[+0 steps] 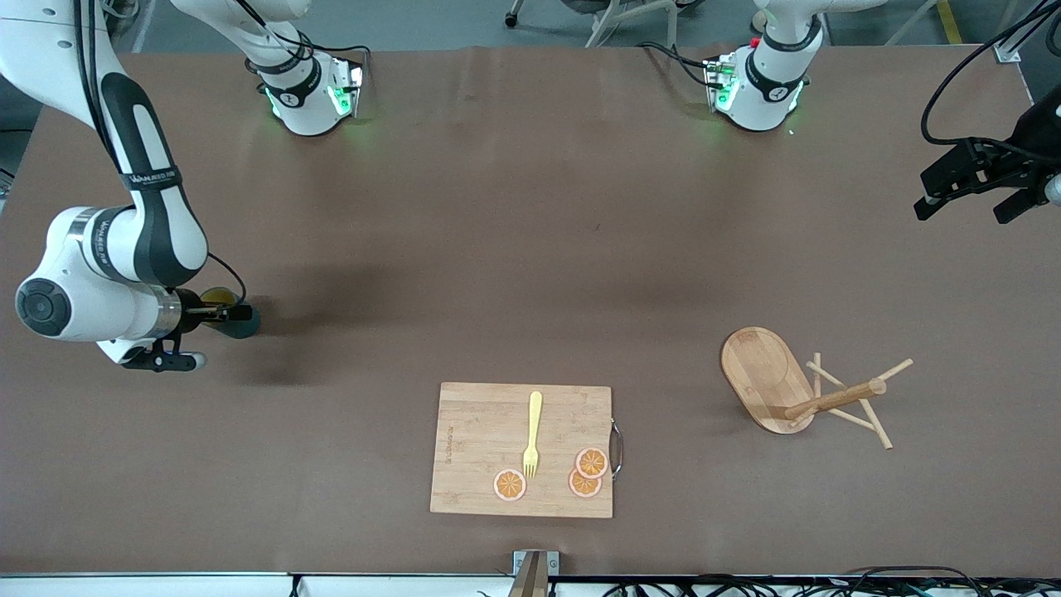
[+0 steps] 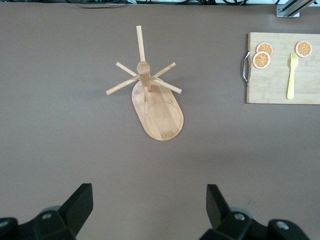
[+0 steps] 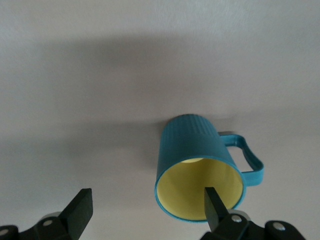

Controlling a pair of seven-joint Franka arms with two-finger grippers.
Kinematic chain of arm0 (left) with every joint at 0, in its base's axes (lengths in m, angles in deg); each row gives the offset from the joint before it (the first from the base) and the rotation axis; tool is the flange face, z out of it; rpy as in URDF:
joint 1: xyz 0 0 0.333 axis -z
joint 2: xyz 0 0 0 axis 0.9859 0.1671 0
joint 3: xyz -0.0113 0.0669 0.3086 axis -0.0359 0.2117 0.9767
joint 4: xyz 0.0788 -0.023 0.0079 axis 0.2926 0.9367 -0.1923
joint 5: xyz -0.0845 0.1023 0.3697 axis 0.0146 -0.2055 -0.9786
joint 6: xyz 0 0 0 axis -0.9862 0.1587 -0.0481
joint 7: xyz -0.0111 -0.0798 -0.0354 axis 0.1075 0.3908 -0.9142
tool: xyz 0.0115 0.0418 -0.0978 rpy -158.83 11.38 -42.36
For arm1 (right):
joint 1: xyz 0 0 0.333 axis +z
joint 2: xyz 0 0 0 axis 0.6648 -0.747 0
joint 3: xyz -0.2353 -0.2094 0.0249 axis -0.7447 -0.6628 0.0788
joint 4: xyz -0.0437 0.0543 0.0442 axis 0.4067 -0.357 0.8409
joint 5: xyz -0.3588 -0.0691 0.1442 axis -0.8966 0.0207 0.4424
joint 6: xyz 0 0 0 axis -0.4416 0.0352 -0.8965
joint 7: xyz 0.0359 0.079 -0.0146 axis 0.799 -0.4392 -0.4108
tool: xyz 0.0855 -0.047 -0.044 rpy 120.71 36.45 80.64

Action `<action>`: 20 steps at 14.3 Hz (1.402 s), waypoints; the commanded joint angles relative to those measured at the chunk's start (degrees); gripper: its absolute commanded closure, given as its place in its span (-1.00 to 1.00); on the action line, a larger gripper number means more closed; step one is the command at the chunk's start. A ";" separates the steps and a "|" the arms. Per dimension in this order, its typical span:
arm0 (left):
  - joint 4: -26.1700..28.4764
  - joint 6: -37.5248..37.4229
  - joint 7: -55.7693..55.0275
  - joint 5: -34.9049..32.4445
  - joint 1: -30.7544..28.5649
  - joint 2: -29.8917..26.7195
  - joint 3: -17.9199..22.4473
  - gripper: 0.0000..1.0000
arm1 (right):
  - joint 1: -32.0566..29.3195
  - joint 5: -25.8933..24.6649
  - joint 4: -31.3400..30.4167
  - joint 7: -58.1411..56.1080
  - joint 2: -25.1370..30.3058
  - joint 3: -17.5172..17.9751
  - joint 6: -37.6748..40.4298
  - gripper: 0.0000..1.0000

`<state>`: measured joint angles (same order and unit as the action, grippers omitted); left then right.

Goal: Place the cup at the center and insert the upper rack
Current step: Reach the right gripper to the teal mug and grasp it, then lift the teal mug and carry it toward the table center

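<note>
While the right gripper (image 3: 145,210) hangs with fingers spread over the cup (image 3: 200,170) at the right arm's end of the table, centre one finger inside its rim before closing; your left gripper (image 2: 150,210) waits, spread, above the left arm's end of the table.

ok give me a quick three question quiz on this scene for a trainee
1. True or false: the upper rack stands upright on its base.
2. Which tool is at the cup? A) left tool B) right tool
3. What lies on the cutting board beside the fork?

Key
1. True: it stands upright on its base.
2. B: open, one finger above the rim, not yet gripping; the left tool waits open over the table's end.
3. Three orange slices.
</note>
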<state>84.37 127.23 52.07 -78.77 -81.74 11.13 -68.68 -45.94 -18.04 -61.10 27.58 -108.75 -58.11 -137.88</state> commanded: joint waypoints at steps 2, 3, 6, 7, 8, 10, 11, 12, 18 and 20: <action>-0.04 0.12 -0.02 -0.30 -0.32 -0.49 -0.26 -1.00 | 0.23 -0.95 -1.77 -0.11 -0.02 0.15 -0.47 -0.75; -0.04 0.12 -0.02 -0.30 -0.32 -0.49 -0.26 -1.00 | -0.12 -0.95 -2.03 -0.28 -0.64 0.15 -0.64 -0.70; -0.04 0.12 -0.02 -0.38 -0.32 -0.49 -0.26 -1.00 | -0.21 -0.95 -2.12 -0.29 -0.99 0.15 -0.73 -0.54; -0.04 0.12 -0.02 -0.30 -0.32 -0.49 -0.26 -1.00 | -0.30 -0.95 -2.12 -0.29 -1.25 0.15 -0.73 -0.45; -0.04 0.12 -0.02 -0.30 -0.32 -0.58 -0.26 -1.00 | -0.30 -0.95 -2.12 -0.29 -1.69 0.15 -0.81 -0.32; -0.04 0.12 -0.02 -0.30 -0.32 -0.49 -0.26 -1.00 | -0.30 -0.95 -2.03 -0.29 -1.96 0.15 -0.90 -0.14; -0.04 0.12 -0.02 -0.30 -0.32 -0.49 -0.26 -1.00 | -0.30 -0.95 -1.95 -0.29 -2.57 0.15 -1.08 -0.12; -0.04 0.12 -0.02 -0.30 -0.32 -0.49 -0.26 -1.00 | -0.39 -0.95 -1.86 -0.29 -3.10 0.15 -1.51 -0.08; -0.04 0.12 -0.02 -0.30 -0.32 -0.49 -0.26 -1.00 | -0.39 -0.77 0.15 0.32 -3.19 0.24 -1.00 0.99; -0.04 0.12 -0.02 -0.30 -0.32 -0.49 -0.26 -1.00 | 0.05 -0.77 2.61 0.42 -3.19 0.24 2.07 0.99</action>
<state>84.37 127.23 52.07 -78.77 -81.74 11.13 -68.68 -46.02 -18.05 -60.73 27.57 -112.29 -58.22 -138.56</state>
